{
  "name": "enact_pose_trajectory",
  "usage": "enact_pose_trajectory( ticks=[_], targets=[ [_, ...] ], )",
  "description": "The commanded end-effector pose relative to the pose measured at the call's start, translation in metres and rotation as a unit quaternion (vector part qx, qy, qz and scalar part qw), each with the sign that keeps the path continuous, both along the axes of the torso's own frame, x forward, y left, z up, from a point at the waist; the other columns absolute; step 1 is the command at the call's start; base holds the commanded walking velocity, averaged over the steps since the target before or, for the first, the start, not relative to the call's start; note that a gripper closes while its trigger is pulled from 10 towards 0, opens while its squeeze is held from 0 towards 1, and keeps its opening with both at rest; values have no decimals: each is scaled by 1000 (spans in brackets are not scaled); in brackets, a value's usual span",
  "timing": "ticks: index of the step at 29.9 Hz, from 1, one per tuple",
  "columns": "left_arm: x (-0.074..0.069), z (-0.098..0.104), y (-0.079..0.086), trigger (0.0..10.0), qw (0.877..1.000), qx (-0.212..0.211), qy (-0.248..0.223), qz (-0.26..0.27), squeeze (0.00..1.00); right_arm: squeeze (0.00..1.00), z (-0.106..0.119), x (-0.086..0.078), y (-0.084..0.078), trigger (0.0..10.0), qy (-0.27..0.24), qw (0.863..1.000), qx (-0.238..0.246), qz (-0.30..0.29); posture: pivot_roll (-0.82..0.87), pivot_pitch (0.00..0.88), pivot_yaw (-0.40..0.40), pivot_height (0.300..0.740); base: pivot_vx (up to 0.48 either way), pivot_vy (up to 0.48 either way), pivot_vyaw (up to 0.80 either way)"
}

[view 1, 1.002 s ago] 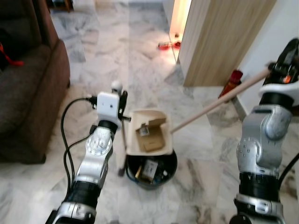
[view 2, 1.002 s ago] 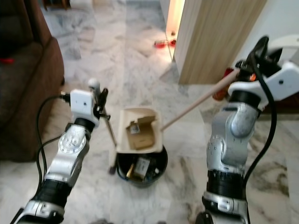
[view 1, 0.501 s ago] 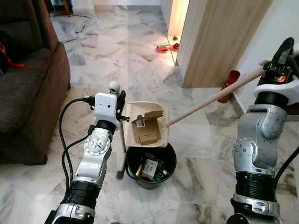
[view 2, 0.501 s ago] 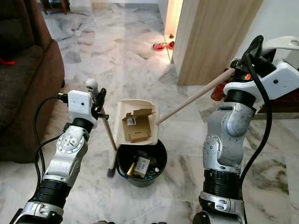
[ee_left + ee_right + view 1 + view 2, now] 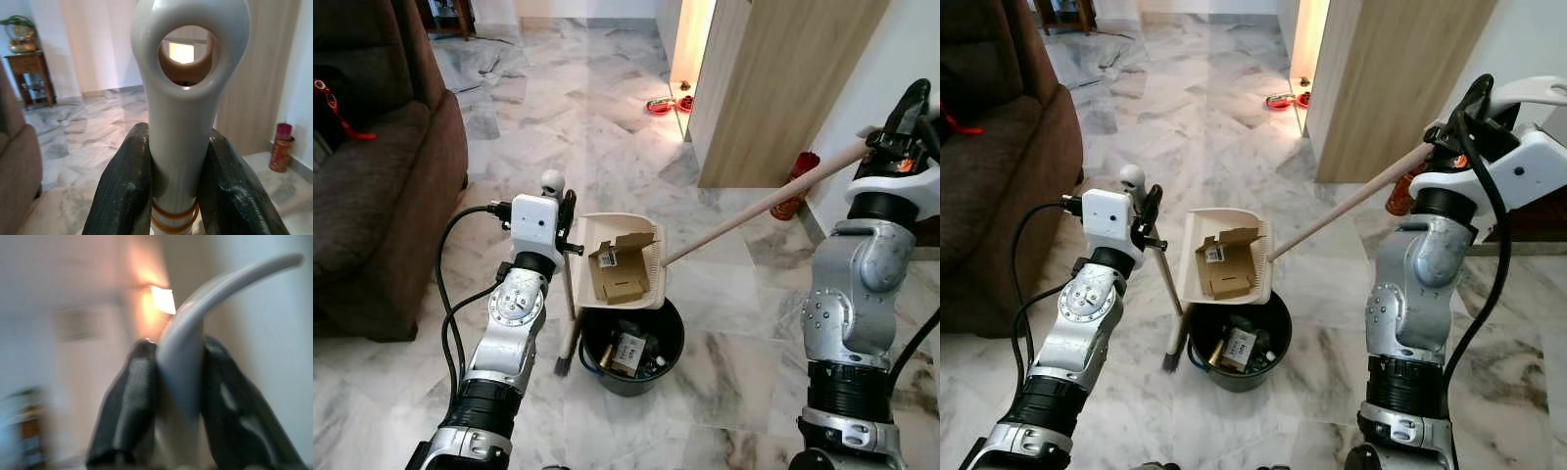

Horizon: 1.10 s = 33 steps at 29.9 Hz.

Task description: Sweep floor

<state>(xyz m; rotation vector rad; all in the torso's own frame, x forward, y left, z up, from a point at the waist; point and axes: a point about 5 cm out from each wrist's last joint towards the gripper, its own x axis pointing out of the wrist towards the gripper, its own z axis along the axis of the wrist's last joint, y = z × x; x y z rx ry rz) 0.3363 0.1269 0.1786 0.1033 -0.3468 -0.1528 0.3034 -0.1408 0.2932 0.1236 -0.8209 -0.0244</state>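
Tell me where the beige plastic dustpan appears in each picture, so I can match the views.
Left eye view: the beige plastic dustpan sits centre, above the black round bin.
Right eye view: the dustpan is slightly left of centre, above the bin.
Left wrist view: the pan cannot be made out.
Right wrist view: blurred; the pan cannot be made out.
Shared landmark: the red cylindrical can by the wooden panel.

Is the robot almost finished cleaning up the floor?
Nearly, it seems. Some rubbish already lies in the black bin. The right claw holds the dustpan by its long handle, tipped over the bin, with a cardboard box still in it. The left claw holds the broom upright beside the bin. Left: sliding the box out.
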Motion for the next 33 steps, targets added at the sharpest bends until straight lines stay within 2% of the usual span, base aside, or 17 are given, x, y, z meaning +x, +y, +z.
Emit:
enact_pose_trajectory(
  ticks=[1, 9, 15, 19, 24, 30, 33],
  targets=[
    [-2, 11, -4, 10000, 1000, 0, -25, -12, 0, 0, 18, -13, 15, 10000, -51, 998, -28, 21, 109, 127, -52, 740, 0, 0, 0],
    [-3, 8, -8, 10000, 999, -1, -19, -28, 0, 0, 15, -10, 8, 10000, -34, 999, -21, -17, 109, 130, -56, 740, 0, 0, 0],
    [-3, 8, -8, 10000, 999, -1, -19, -27, 0, 0, 18, -14, 7, 10000, -46, 998, -18, -25, 109, 131, -57, 740, 0, 0, 0],
    [-3, 8, -8, 10000, 999, 0, -19, -27, 0, 0, 24, -19, 14, 10000, -71, 996, -46, -22, 109, 132, -58, 740, 0, 0, 0],
    [-4, 8, -7, 10000, 999, 0, -20, -27, 0, 0, 30, -32, 34, 10000, -114, 990, -84, -1, 112, 133, -58, 740, 0, 0, 0],
    [-4, 9, -5, 10000, 999, 4, -21, -27, 0, 0, 32, -46, 54, 10000, -146, 983, -105, 31, 114, 135, -59, 740, 0, 0, 0],
    [-4, 9, -4, 10000, 999, 6, -22, -26, 0, 0, 31, -50, 58, 10000, -149, 982, -107, 39, 117, 136, -59, 740, 0, 0, 0]
  ],
)
